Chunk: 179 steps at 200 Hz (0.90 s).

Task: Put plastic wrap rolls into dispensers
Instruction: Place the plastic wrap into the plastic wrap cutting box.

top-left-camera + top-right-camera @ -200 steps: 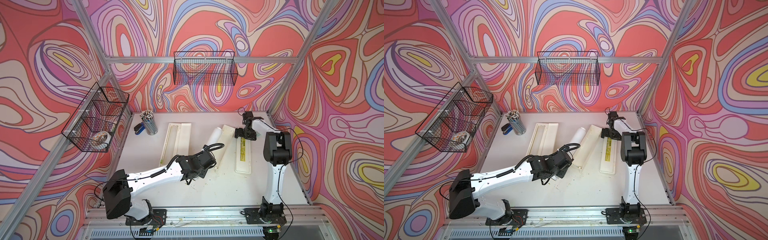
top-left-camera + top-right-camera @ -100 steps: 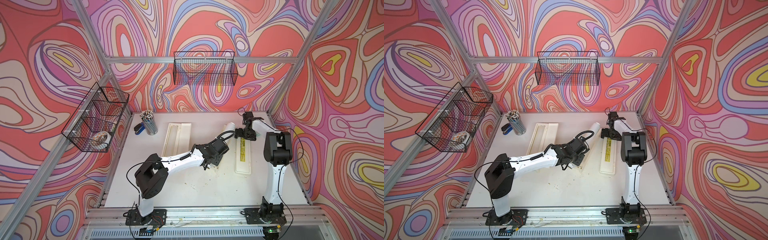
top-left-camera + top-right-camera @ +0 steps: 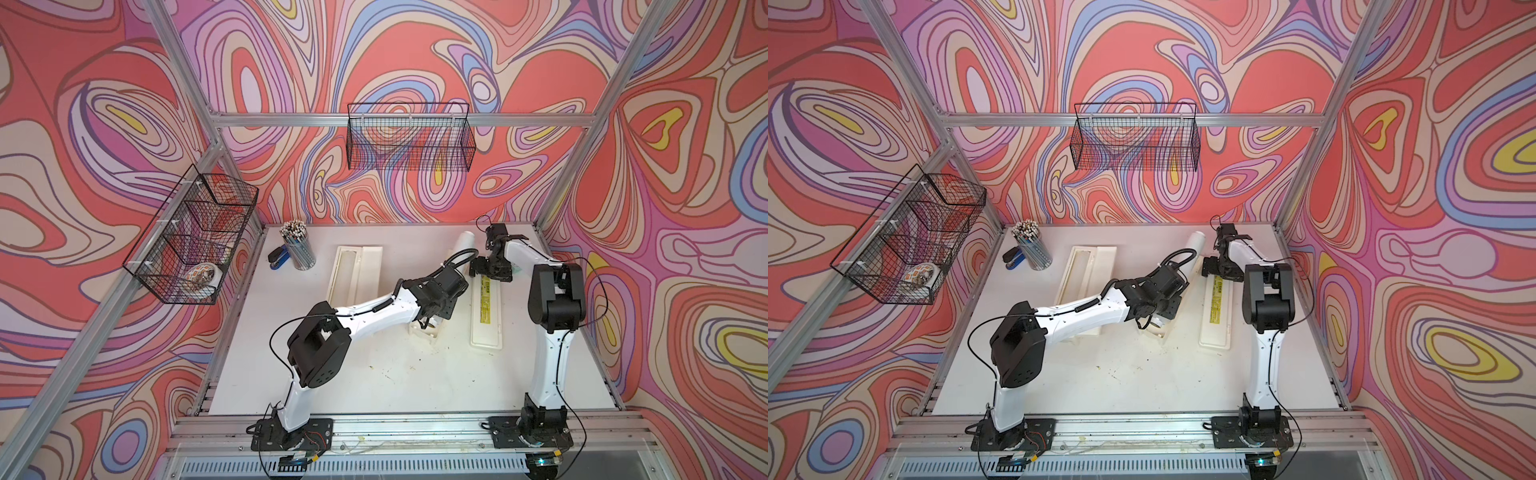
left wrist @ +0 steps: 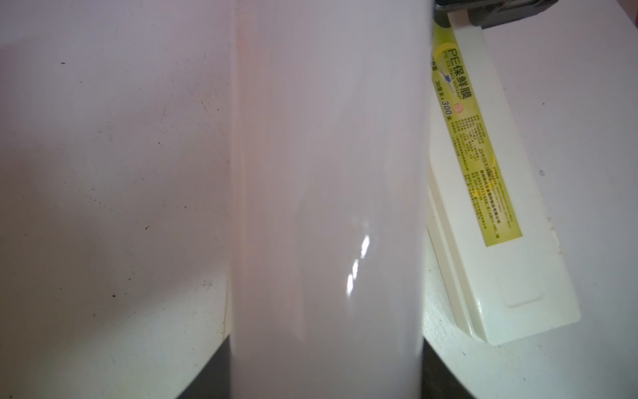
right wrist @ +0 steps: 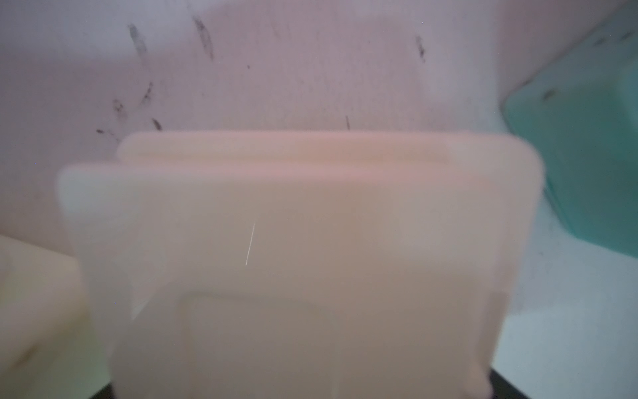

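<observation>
My left gripper (image 3: 436, 313) (image 4: 326, 380) is shut on a glossy white plastic wrap roll (image 4: 328, 207) near its front end. The roll slants back to its far end (image 3: 464, 243) (image 3: 1196, 241), and a cream box end (image 3: 422, 332) shows under it. Just right of the roll lies a dispenser (image 3: 486, 316) (image 4: 483, 172) with a yellow label. My right gripper (image 3: 490, 276) (image 5: 328, 380) is open around that dispenser's far end (image 5: 293, 224), which fills the gap from jaw to jaw. A second dispenser (image 3: 357, 266) (image 3: 1088, 266) lies open at the back left, partly under my left arm.
A cup of pencils (image 3: 297, 249) and a blue stapler (image 3: 276, 259) stand in the back left corner. Wire baskets hang on the left wall (image 3: 191, 237) and the back wall (image 3: 411, 137). A pale green piece (image 5: 587, 155) sits beside the labelled dispenser end.
My left arm has swung from the front left toward the back right, carrying the roll alongside the labelled dispenser. The right arm has stayed still.
</observation>
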Motion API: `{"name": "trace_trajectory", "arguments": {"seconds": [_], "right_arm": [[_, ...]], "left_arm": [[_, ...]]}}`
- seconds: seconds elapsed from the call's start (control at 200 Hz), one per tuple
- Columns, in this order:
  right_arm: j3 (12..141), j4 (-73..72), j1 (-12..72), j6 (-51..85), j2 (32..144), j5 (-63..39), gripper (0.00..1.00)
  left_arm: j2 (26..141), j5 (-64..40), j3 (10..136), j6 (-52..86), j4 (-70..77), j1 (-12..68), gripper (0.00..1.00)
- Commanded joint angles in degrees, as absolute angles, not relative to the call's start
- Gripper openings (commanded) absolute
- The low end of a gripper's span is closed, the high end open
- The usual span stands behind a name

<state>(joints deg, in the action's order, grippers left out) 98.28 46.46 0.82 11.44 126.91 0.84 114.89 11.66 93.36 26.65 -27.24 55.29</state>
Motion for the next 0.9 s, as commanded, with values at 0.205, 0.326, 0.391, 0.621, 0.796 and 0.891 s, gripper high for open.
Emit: {"name": "trace_trajectory", "arguments": {"seconds": [0.205,0.326,0.391,0.621,0.796,0.891], "right_arm": [[97.06,47.92,0.53,12.48,129.59,-3.28,0.98],[97.41,48.26,0.54,12.56,129.77,-2.81,0.98],[97.63,48.25,0.46,12.62,129.98,-2.53,0.98],[98.01,47.92,0.01,13.86,130.16,-1.32,0.98],[97.87,47.72,-0.09,13.88,130.03,-1.35,0.98],[97.76,47.64,-0.09,14.02,130.25,-1.32,0.98]], "left_arm": [[117.8,14.42,94.53,30.66,-24.0,55.11,0.0],[117.93,14.16,93.6,30.78,-24.22,55.11,0.0],[118.46,13.34,93.95,30.37,-24.97,55.07,0.0],[116.71,11.56,92.5,28.96,-26.73,55.12,0.01],[113.55,12.09,91.05,27.49,-25.93,55.11,0.01],[113.56,11.73,90.54,26.97,-25.95,55.11,0.01]]}}
